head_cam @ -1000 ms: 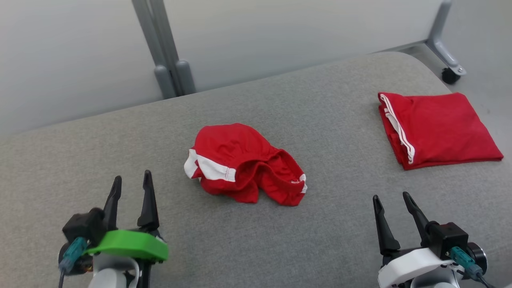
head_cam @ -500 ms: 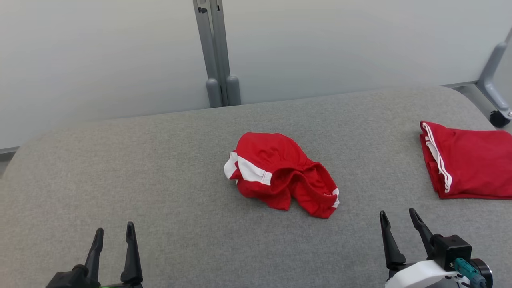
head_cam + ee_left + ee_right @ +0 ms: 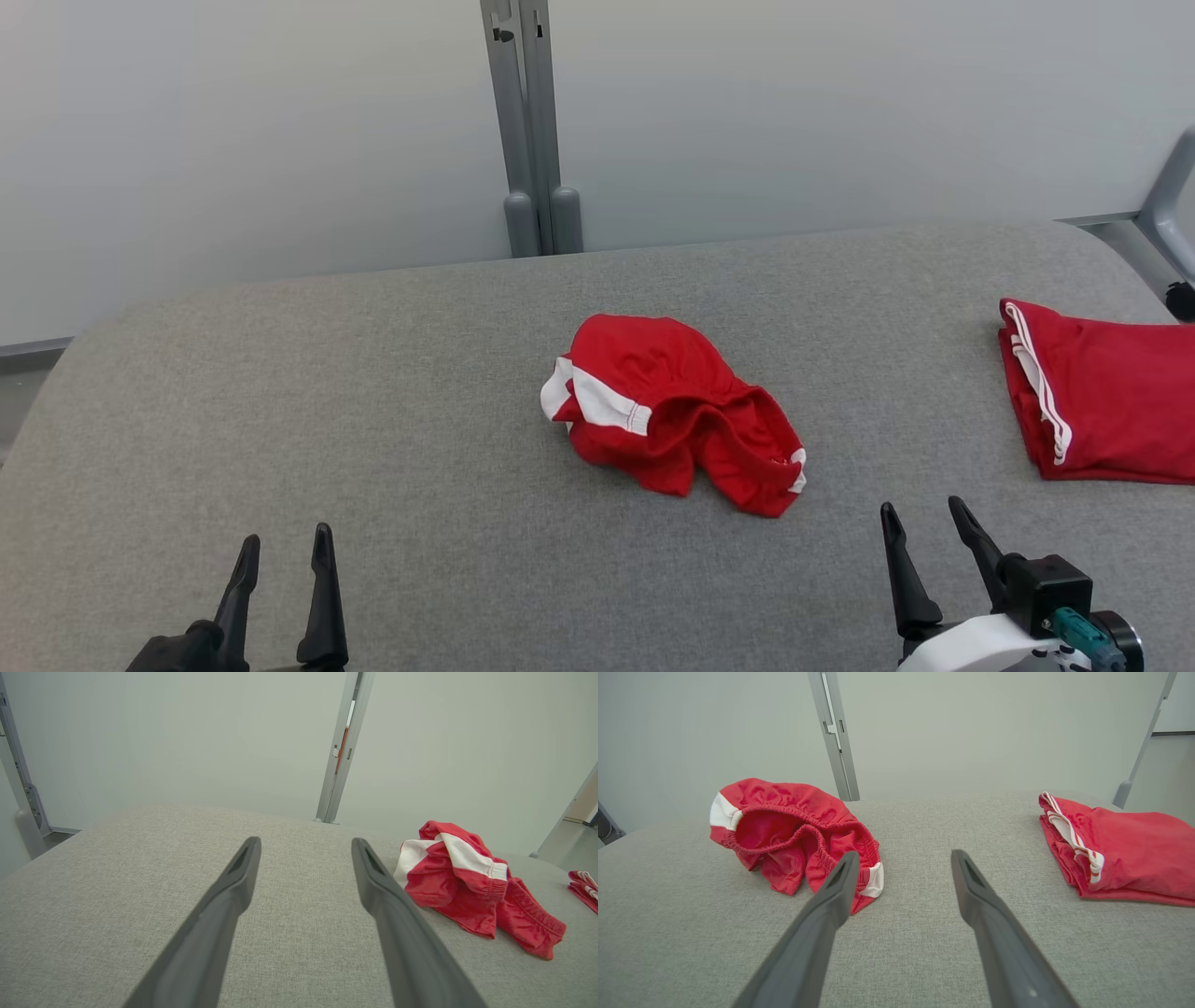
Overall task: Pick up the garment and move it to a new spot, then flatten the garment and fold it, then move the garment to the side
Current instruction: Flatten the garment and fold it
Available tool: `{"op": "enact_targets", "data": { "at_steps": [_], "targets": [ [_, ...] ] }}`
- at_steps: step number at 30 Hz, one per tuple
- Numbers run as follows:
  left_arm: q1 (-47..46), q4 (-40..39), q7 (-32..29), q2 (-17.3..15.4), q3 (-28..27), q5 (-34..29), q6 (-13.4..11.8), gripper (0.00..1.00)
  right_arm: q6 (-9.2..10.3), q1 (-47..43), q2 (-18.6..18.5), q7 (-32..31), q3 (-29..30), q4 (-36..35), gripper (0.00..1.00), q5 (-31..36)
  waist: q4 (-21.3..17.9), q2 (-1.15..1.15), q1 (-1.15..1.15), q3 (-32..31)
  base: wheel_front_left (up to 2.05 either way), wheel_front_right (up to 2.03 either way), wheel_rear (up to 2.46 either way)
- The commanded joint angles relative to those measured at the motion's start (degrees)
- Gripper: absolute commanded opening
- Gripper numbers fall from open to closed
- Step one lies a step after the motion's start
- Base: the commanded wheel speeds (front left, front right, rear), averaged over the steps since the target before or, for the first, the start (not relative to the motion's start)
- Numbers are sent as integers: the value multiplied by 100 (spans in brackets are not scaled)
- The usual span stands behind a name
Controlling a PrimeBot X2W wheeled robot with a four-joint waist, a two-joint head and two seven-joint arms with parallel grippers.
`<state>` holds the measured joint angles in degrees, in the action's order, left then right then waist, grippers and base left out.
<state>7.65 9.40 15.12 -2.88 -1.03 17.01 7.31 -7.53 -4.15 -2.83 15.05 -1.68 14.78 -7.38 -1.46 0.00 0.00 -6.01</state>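
A crumpled red garment (image 3: pixel 672 411) with white stripes and an elastic waistband lies in a heap at the middle of the grey padded table (image 3: pixel 392 448). In the left wrist view the garment (image 3: pixel 467 886) sits off to the right of my fingers; in the right wrist view the garment (image 3: pixel 794 835) lies ahead and to the left. My left gripper (image 3: pixel 285 555) stands open near the front left edge, empty. My right gripper (image 3: pixel 920 523) is open at the front right, also empty, a short way in front of the heap.
A second red garment (image 3: pixel 1102 401), folded flat with white trim, rests at the table's right edge, and the folded garment (image 3: pixel 1120 854) shows again in the right wrist view. A grey partition wall with a metal post (image 3: pixel 532 131) stands behind the table.
The head camera has swung, shifting the whole picture right and down. The left gripper now shows lower, with its green wrist part out of frame. The garments lie as before.
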Motion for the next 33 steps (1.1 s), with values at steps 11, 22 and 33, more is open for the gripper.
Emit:
{"op": "enact_targets", "data": {
  "at_steps": [11,22,33],
  "targets": [
    [13,34,1,-5,26,24,21,100,9,2,-13,16,-34,20,100,-67,-49,0,0,20,0,0,0],
    [-473,219,1,-118,784,68,22,100,9,103,-13,16,-107,4,100,-26,-360,0,0,156,0,0,0],
    [-2175,1130,-435,-219,2637,869,21,100,9,239,-13,16,-131,-22,100,70,-1464,0,0,550,0,0,0]
  ]
}}
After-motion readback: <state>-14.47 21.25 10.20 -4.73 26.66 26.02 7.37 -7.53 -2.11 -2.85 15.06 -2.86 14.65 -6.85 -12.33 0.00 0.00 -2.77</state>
